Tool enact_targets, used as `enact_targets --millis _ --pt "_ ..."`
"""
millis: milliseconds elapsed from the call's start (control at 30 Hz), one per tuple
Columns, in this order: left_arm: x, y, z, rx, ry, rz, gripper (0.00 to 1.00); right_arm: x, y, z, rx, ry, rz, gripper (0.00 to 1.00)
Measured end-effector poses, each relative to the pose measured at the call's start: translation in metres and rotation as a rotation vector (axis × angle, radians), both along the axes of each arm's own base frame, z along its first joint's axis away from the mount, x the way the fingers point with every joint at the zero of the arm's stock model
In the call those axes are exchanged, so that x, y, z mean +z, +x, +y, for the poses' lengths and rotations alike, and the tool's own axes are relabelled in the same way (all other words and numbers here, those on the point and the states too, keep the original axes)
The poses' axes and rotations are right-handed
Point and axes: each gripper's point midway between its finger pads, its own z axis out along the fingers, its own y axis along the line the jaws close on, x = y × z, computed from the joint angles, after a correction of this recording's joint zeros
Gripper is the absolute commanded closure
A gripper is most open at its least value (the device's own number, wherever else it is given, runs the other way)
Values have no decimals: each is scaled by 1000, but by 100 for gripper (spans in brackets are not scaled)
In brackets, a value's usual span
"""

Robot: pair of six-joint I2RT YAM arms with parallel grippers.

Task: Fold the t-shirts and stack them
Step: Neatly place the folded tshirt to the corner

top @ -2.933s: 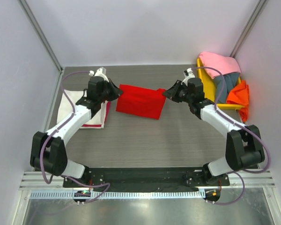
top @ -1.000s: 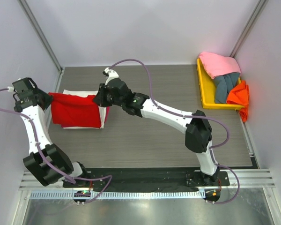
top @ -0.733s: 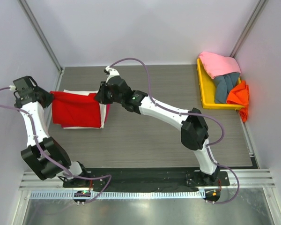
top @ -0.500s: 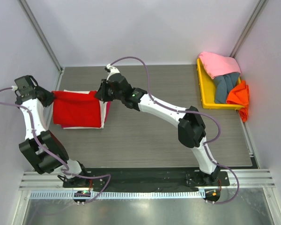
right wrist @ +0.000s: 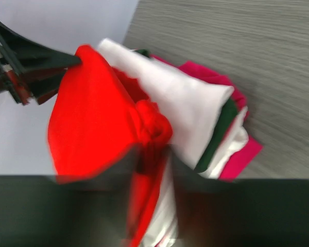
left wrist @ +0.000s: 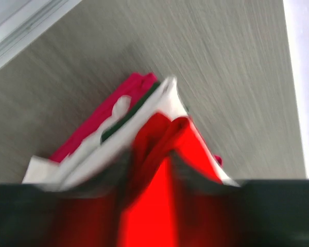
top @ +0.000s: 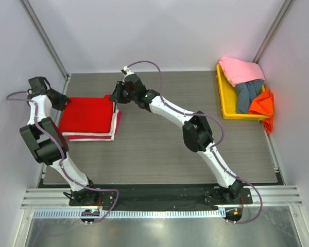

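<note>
Mostly blur at the jaws, red shirt atop the pile

Grey wood-grain table [top: 195, 154], its far left strip partly hidden behind the left arm. At far right, a yellow tray [top: 221, 92] heaped with a pink t-shirt [top: 242, 69], a grey-blue t-shirt [top: 246, 96] and an orange t-shirt [top: 261, 105], the last hanging over the tray's right rim. Crumpled together; impossible to make out where one ends under the next.

At far left, the red t-shirt [top: 87, 114], folded and lying on top of a low stack. Covers nearly everything beneath: from above, only thin edges of a white t-shirt [top: 87, 135] and a deep pink t-shirt [top: 100, 138]. From the right wrist, also a thin dark green layer [right wrist: 221, 126] between white folds; cannot say what garment. Looks flat from above, yet tented and bunched in both wrist views.

Right gripper [top: 115, 98] at the stack's far right corner, closed narrow on a bunched fold of the red t-shirt, fingers smeared dark along the bottom of its own view.

Left gripper [top: 62, 101] at the red t-shirt's left edge, tip touching the cloth. Red between its blurred fingers, but cannot tell whether pinched or loose.
</note>
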Motion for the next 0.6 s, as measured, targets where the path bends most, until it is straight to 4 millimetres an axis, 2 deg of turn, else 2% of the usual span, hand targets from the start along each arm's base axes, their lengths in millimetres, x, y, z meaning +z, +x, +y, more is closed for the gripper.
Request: enact_targets --millis 33,67,100,200,300,400,467,567,600 --pt "-4 6 0 3 -6 0 42 -8 6 -1 -10 -1 12 27" --pt "-7 14 2 0 -4 -5 28 -16 12 -3 -21 -9 19 20" --pt "-8 20 3 -3 -1 -11 25 -26 17 -6 -33 -20 30 14" --pt "-5 33 6 3 6 -36 22 -49 27 -16 -60 -55 56 14" --pt "11 37 9 4 43 -63 20 -64 32 -30 -83 -84 68 14" --pt "39 34 12 2 91 -98 20 -80 17 -57 -100 -129 96 14" --pt "66 30 11 -4 129 -131 20 -81 2 -73 -103 -146 109 14" --pt "108 20 3 -21 188 -194 21 -62 -14 -88 -98 -133 88 16" --pt "123 15 -6 -33 213 -215 21 -50 -18 -92 -96 -120 68 17"
